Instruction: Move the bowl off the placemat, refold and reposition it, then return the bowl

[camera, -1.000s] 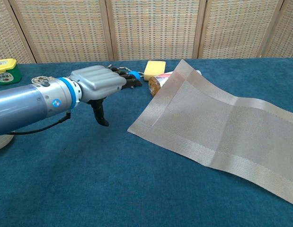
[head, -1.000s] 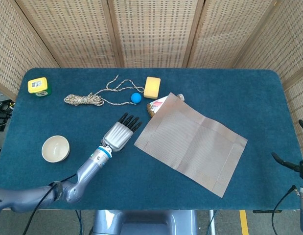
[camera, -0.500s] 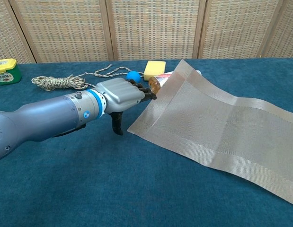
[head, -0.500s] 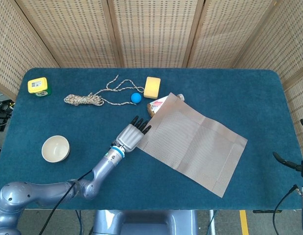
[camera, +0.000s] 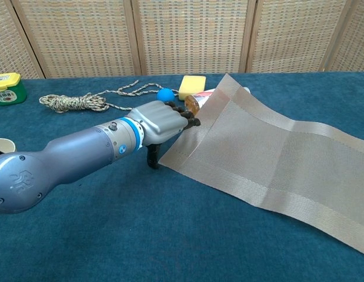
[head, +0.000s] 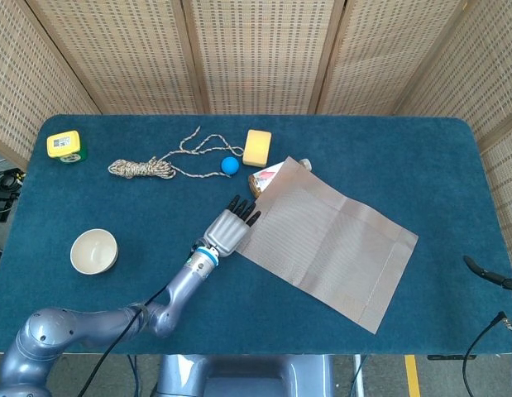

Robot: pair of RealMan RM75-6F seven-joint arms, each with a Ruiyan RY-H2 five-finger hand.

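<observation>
The beige woven placemat (head: 330, 244) lies unfolded and skewed on the blue table, and it fills the right side of the chest view (camera: 276, 158). Its far left corner is propped up on a small bottle (head: 264, 179). My left hand (head: 231, 227) reaches to the mat's left edge with fingers stretched forward and thumb pointing down (camera: 164, 120); the fingertips (camera: 190, 120) are at the edge and hold nothing. The white bowl (head: 94, 251) stands off the mat at the left, only a sliver of it in the chest view (camera: 0, 145). Only a dark sliver of my right hand (head: 491, 275) shows at the right border.
Behind the left hand lie a blue ball (head: 230, 165), a yellow sponge (head: 256, 147), a coil of rope (head: 144, 168) and a green tub with a yellow lid. The bottle (camera: 192, 104) sits under the mat's raised corner. Wicker screens close off the back.
My left hand has moved down and to the right, from a gap short of the mat up to its left edge. The right hand has hardly moved.
</observation>
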